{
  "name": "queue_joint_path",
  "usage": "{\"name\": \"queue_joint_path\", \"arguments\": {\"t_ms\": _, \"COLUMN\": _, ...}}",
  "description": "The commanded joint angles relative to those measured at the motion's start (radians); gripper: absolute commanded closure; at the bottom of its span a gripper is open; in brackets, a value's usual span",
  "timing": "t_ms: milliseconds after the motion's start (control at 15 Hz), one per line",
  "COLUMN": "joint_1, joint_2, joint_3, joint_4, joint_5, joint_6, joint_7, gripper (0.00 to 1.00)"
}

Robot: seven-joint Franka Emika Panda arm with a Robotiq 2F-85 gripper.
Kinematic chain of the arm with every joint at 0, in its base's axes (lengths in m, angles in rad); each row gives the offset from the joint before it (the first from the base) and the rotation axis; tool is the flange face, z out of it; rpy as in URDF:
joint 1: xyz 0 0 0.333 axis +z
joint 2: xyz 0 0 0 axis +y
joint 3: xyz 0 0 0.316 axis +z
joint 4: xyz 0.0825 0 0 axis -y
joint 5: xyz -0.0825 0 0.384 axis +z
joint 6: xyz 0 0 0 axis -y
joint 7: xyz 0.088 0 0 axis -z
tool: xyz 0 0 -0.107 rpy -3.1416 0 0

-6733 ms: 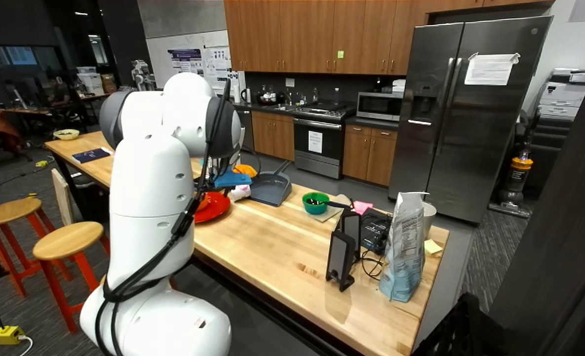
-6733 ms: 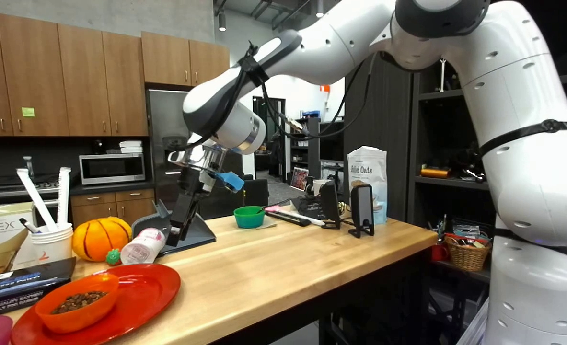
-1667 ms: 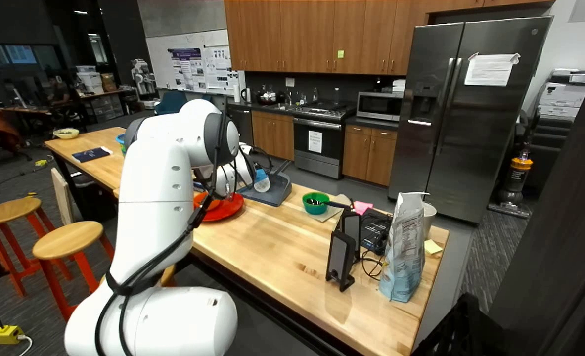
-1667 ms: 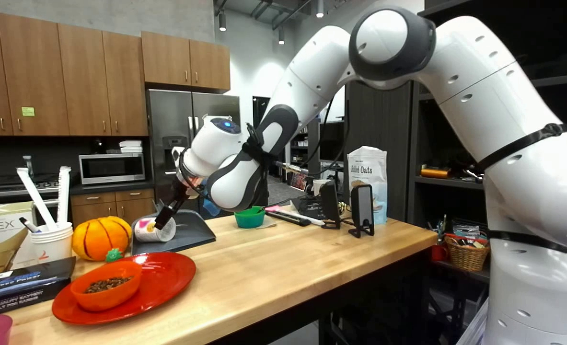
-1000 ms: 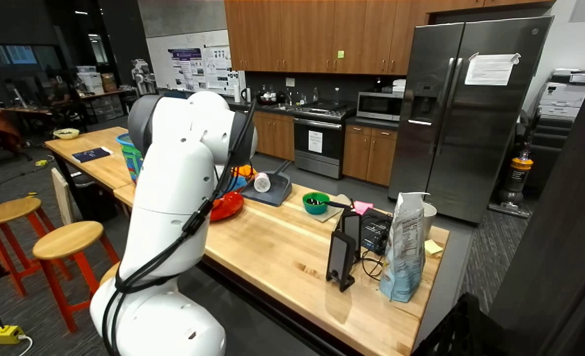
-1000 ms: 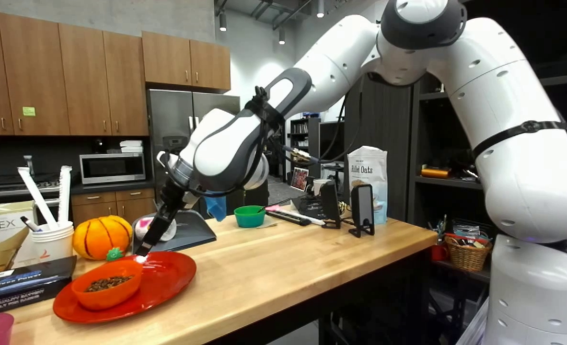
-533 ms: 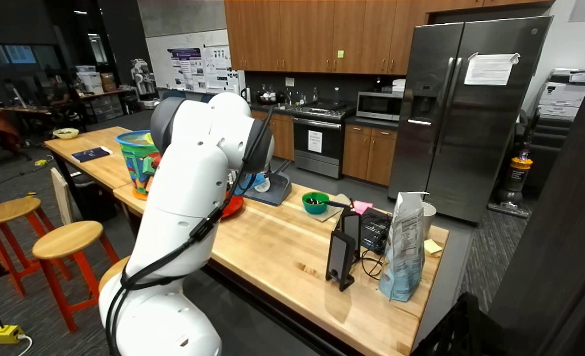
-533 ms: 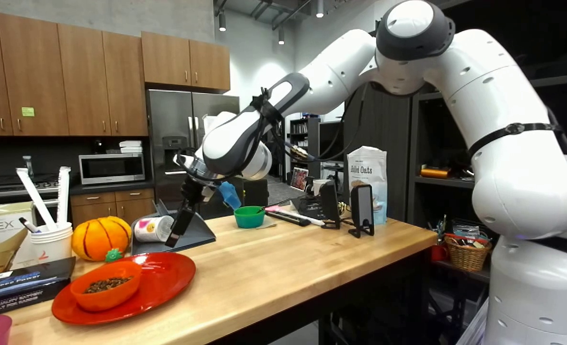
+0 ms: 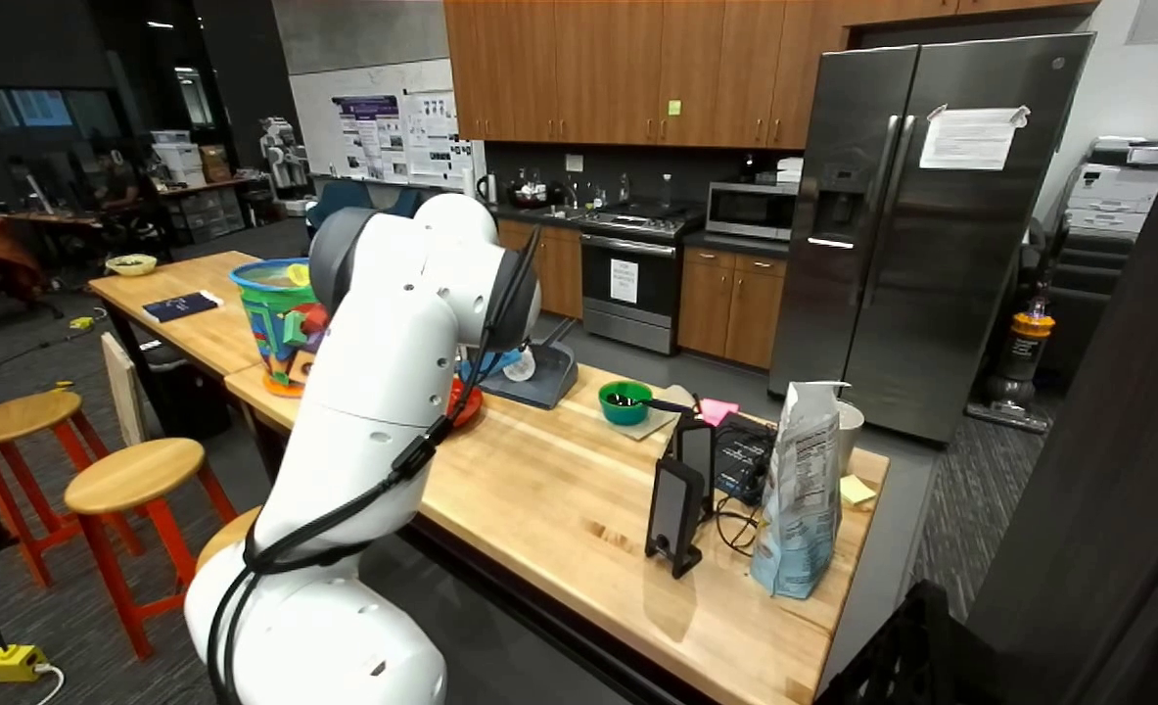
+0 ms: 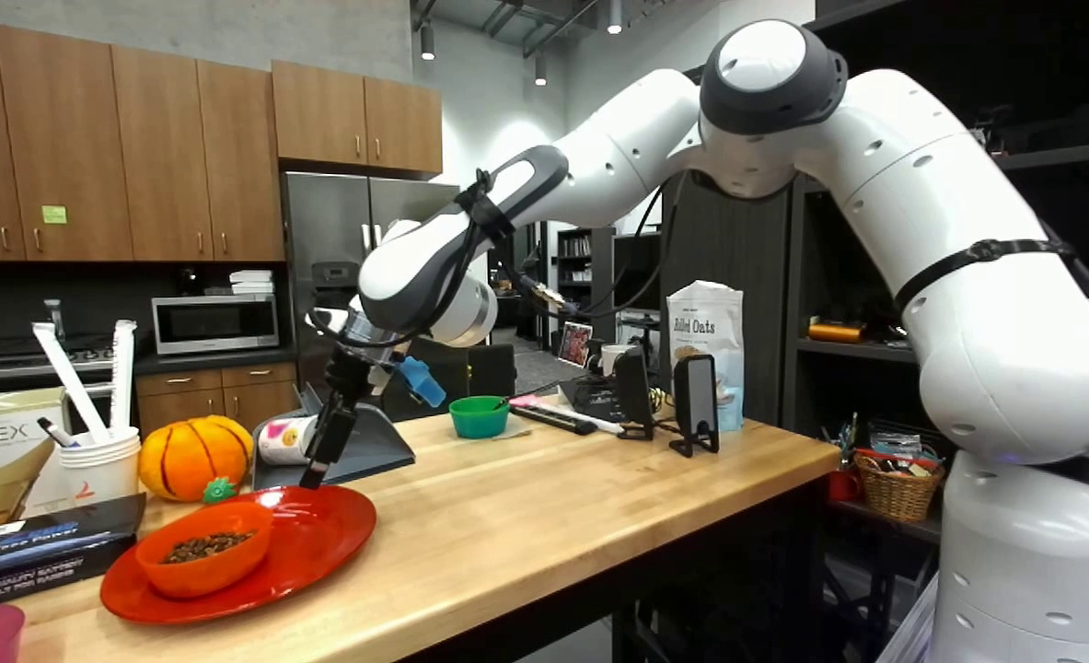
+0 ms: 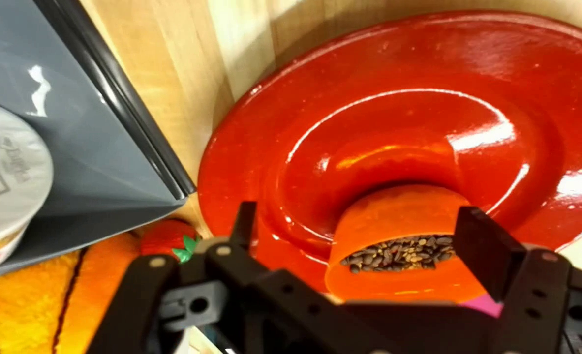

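Note:
My gripper (image 10: 316, 474) points down over the back edge of the red plate (image 10: 328, 548), in front of the dustpan. In the wrist view the gripper (image 11: 359, 221) has its fingers wide apart with nothing between them. The orange bowl (image 11: 399, 211), holding dark brown pellets, sits on the red plate (image 11: 251, 142) below the fingers; the bowl (image 10: 203, 578) also shows in an exterior view. A white and pink tub (image 10: 284, 440) lies on its side in the grey dustpan (image 10: 374, 451). The tub (image 11: 10, 167) is at the wrist view's left edge. The arm hides the bowl in an exterior view.
An orange plush pumpkin (image 10: 196, 458), a strawberry toy (image 11: 168, 238), white cups (image 10: 102, 470) and a black box (image 10: 47, 548) stand beside the plate. A green bowl (image 10: 480, 419), speakers (image 10: 696, 401) and an oats bag (image 10: 724, 341) are farther along the table. A colourful bucket (image 9: 270, 313) stands behind the arm.
Since the oldest frames, the tub has gone from the table beside the gripper into the dustpan, and the plate and bowl have shifted. In the last half second my gripper has moved slightly toward the plate.

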Motion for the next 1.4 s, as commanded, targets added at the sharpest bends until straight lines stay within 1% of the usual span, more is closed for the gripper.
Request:
{"name": "queue_joint_path", "arguments": {"t_ms": 0, "joint_1": 0.07, "joint_2": 0.019, "joint_3": -0.07, "joint_4": 0.064, "joint_5": 0.005, "joint_6": 0.0, "joint_7": -0.045, "gripper": 0.0}}
{"name": "queue_joint_path", "arguments": {"t_ms": 67, "joint_1": 0.092, "joint_2": 0.021, "joint_3": -0.096, "joint_4": 0.071, "joint_5": -0.006, "joint_6": 0.021, "joint_7": -0.043, "gripper": 0.0}}
{"name": "queue_joint_path", "arguments": {"t_ms": 333, "joint_1": 0.205, "joint_2": 0.032, "joint_3": -0.245, "joint_4": 0.099, "joint_5": -0.084, "joint_6": 0.114, "joint_7": -0.005, "gripper": 0.0}}
{"name": "queue_joint_path", "arguments": {"t_ms": 467, "joint_1": 0.255, "joint_2": 0.046, "joint_3": -0.315, "joint_4": 0.111, "joint_5": -0.133, "joint_6": 0.169, "joint_7": 0.035, "gripper": 0.0}}
{"name": "queue_joint_path", "arguments": {"t_ms": 667, "joint_1": 0.312, "joint_2": 0.07, "joint_3": -0.397, "joint_4": 0.129, "joint_5": -0.201, "joint_6": 0.205, "joint_7": 0.109, "gripper": 0.0}}
{"name": "queue_joint_path", "arguments": {"t_ms": 800, "joint_1": 0.352, "joint_2": 0.083, "joint_3": -0.46, "joint_4": 0.137, "joint_5": -0.249, "joint_6": 0.248, "joint_7": 0.179, "gripper": 0.0}}
{"name": "queue_joint_path", "arguments": {"t_ms": 1000, "joint_1": 0.394, "joint_2": 0.096, "joint_3": -0.53, "joint_4": 0.149, "joint_5": -0.302, "joint_6": 0.328, "joint_7": 0.301, "gripper": 0.0}}
{"name": "queue_joint_path", "arguments": {"t_ms": 1200, "joint_1": 0.447, "joint_2": 0.094, "joint_3": -0.61, "joint_4": 0.166, "joint_5": -0.345, "joint_6": 0.413, "joint_7": 0.449, "gripper": 0.0}}
{"name": "queue_joint_path", "arguments": {"t_ms": 1267, "joint_1": 0.495, "joint_2": 0.093, "joint_3": -0.669, "joint_4": 0.171, "joint_5": -0.318, "joint_6": 0.445, "joint_7": 0.472, "gripper": 0.0}}
{"name": "queue_joint_path", "arguments": {"t_ms": 1333, "joint_1": 0.534, "joint_2": 0.095, "joint_3": -0.724, "joint_4": 0.181, "joint_5": -0.323, "joint_6": 0.478, "joint_7": 0.519, "gripper": 0.0}}
